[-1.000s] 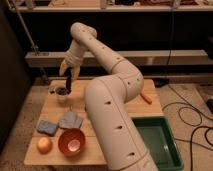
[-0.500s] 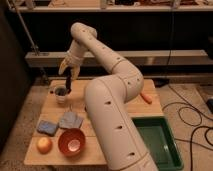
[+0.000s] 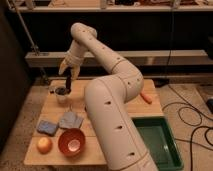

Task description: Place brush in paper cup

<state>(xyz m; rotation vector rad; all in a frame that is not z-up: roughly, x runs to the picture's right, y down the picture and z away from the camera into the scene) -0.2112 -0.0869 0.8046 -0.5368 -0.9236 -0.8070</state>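
Note:
The paper cup is small and white and stands at the back left of the wooden table. Directly above it, a little to the right, my gripper points down. The gripper is part open around the brush, a slim dark stick hanging from the fingers. The brush's lower end reaches the cup's mouth, where a dark shape shows inside the rim. The long white arm curves from the foreground up and over to the gripper, hiding the table's middle.
Two blue-grey cloths lie at front left, with an orange bowl and a yellow fruit before them. A small orange object sits at the table's right edge. A green bin stands at the front right.
The gripper with the brush has stayed still above the cup. Nothing on the table has moved.

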